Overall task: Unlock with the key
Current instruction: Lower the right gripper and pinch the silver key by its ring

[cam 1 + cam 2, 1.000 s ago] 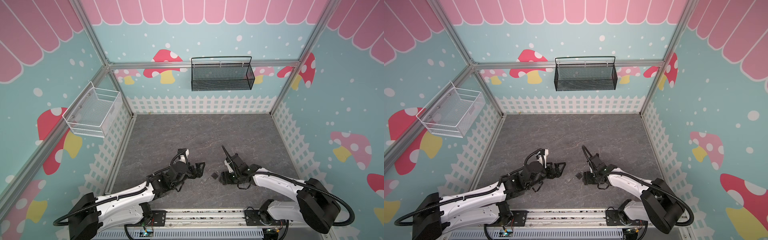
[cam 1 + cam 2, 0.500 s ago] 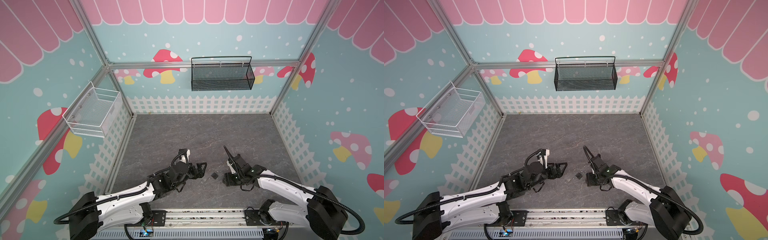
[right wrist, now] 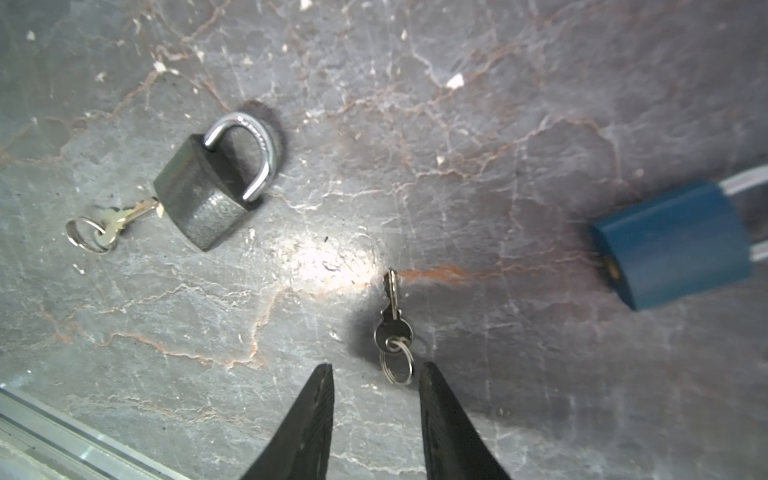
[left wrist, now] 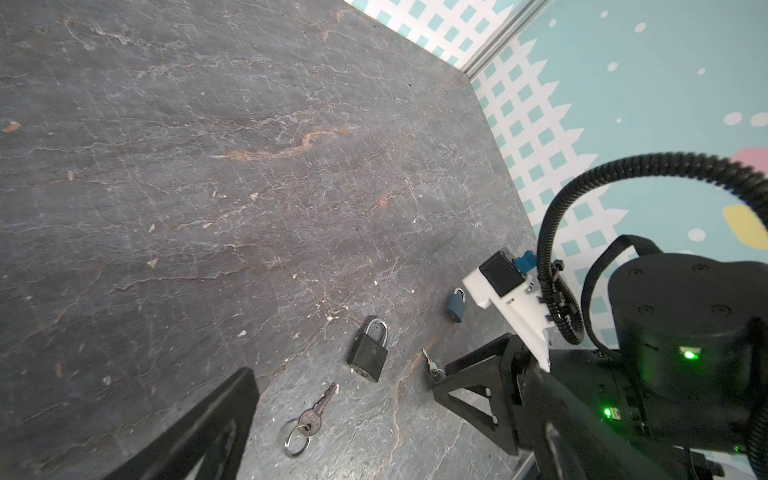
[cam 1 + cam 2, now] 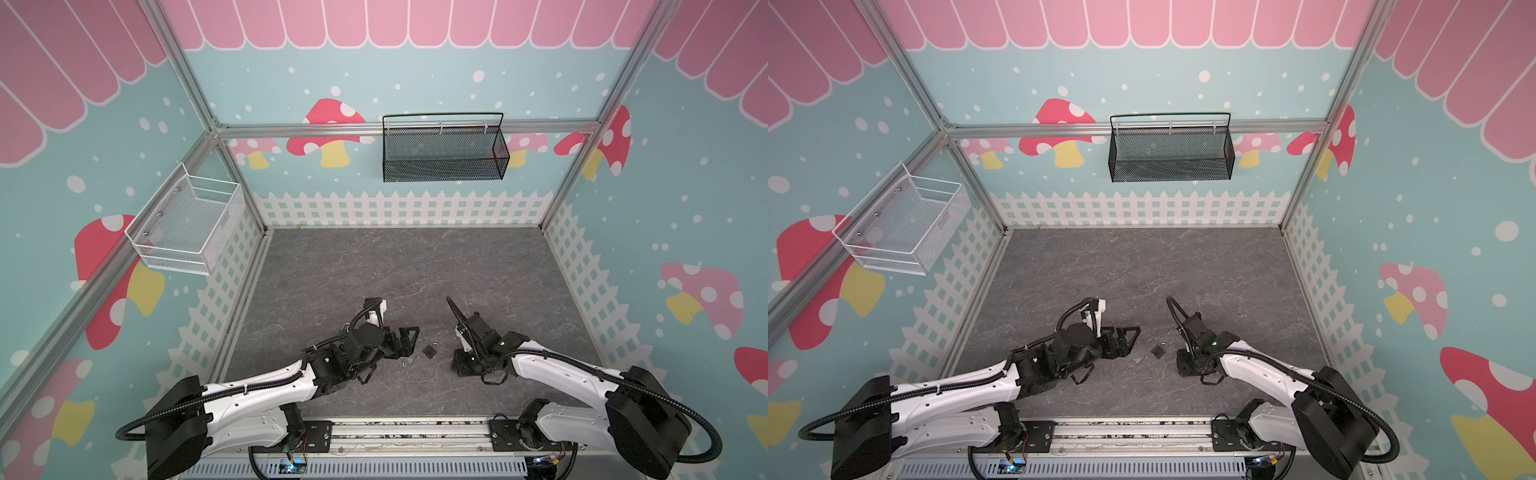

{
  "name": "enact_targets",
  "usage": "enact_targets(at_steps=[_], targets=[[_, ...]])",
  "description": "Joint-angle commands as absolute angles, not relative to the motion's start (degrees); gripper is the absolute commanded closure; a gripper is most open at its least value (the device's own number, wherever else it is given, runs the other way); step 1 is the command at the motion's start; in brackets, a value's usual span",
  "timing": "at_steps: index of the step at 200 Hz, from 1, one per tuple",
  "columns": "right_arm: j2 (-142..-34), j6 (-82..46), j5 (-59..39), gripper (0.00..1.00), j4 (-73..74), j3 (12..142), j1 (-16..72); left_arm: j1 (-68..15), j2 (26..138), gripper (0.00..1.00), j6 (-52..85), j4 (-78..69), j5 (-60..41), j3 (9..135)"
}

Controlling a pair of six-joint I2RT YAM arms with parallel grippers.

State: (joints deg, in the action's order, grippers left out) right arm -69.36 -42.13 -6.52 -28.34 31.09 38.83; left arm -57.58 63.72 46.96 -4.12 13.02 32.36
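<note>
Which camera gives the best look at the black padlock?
Right wrist: the black padlock is large, sharp and whole. Left wrist shows it smaller; in both top views it is only a speck.

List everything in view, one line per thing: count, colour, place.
black padlock: 1, black, floor between the arms
blue padlock: 1, blue, floor, right side
ringed key: 1, silver, floor between the padlocks
second ringed key: 1, silver, floor beside black padlock
mesh basket: 1, black, rear wall
wire basket: 1, white, left wall
floor: 1, grey, veined
left gripper: 1, black fingers open, near black padlock
right gripper: 1, black fingers apart, at ringed key's ring
</note>
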Motion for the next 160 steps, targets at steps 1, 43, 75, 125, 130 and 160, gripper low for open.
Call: enact_targets(at_steps=[1,43,75,125,130,160], targets=[[-69.96,-42.52,-6.34,0.67,-28.12,29.96,38.5,-58.01,64.33,0.0,47.82,-4.86,12.52,34.31],[-70.34,-42.26,-5.66,0.74,-27.15,29.36,38.41,-58.01,65.38,0.0,47.81,-5.08,12.26,34.71],[-71.62,-41.69,-5.89,0.82,-26.22,29.5,38.37,-57.99,66.01,0.0,47.77,-4.84,11.95,35.42],[-71.41,-41.08,-5.35,0.92,-25.2,29.71,38.24,-57.99,66.05,0.0,47.9,-5.09,12.29,35.6],[-71.45,-40.92,-5.26,0.92,-25.2,29.8,38.19,-58.0,66.18,0.0,47.9,-5.12,12.27,35.58],[-71.2,-40.05,-4.33,0.97,-25.31,30.41,38.14,-57.99,65.94,0.0,48.47,-5.44,12.27,35.51]])
